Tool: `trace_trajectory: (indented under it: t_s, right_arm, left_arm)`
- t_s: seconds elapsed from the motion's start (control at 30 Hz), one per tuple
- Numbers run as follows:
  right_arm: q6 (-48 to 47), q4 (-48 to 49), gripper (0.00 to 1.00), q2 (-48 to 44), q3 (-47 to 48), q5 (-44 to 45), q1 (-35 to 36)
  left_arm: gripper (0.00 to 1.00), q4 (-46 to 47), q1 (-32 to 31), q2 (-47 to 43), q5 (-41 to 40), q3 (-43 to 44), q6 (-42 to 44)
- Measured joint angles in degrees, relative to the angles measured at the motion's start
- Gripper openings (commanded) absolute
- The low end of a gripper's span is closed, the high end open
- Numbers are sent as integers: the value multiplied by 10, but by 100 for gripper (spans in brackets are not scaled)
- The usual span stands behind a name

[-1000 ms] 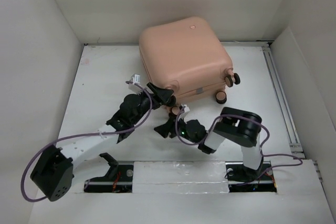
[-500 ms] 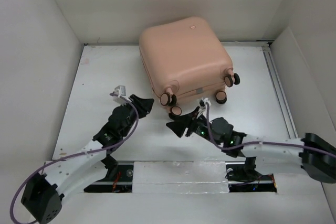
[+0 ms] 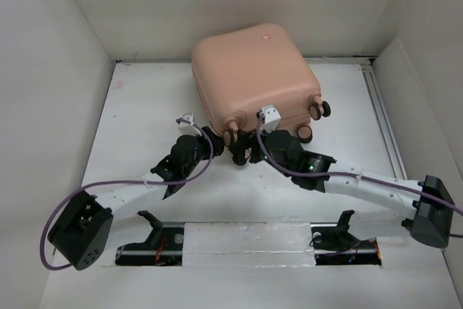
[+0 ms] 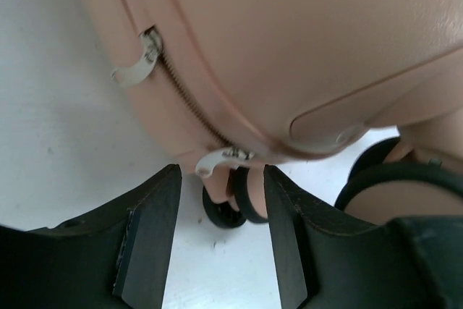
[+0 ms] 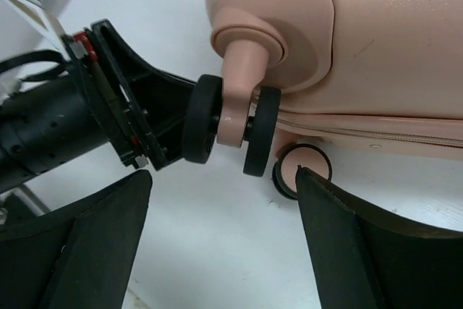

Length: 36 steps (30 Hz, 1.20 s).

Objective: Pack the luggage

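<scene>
Two grippers: left gripper (image 4: 221, 171) and right gripper (image 5: 223, 175) sit side by side at the wheel end of the suitcase (image 3: 253, 77).
Left jaws: apart, nothing clamped, aimed at the suitcase's zipped seam.
Zipper pull (image 4: 217, 158): hangs off that seam just ahead of the left jaw gap.
Second pull (image 4: 134, 66): further along the same seam.
Right jaws: spread wide, holding nothing.
Caster (image 5: 230, 124): twin black discs on a pink stem at the suitcase corner, in line with the right jaw gap. Right fingers aren't touching it. Left gripper tip just beside one disc, contact unclear.
Suitcase: shut, lying flat on the table (image 3: 137, 106), wheel end toward the arm bases.
</scene>
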Motion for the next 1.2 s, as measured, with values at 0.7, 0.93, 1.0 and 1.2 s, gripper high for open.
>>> trace_trajectory:
  t_s: [0.7, 0.93, 1.0, 1.2]
  right_arm:
    - [-50, -38, 65, 170, 112, -35, -57]
    - [-48, -33, 18, 172, 113, -52, -65]
    - [-48, -33, 8, 172, 113, -53, -65]
    - [-48, -31, 0, 171, 112, -63, -69]
  left_arm:
    - [16, 63, -3, 82, 22, 28, 44]
    - [0, 76, -6, 96, 21, 30, 46]
    - [0, 76, -6, 96, 19, 30, 47]
    - [0, 65, -10, 91, 0, 32, 48]
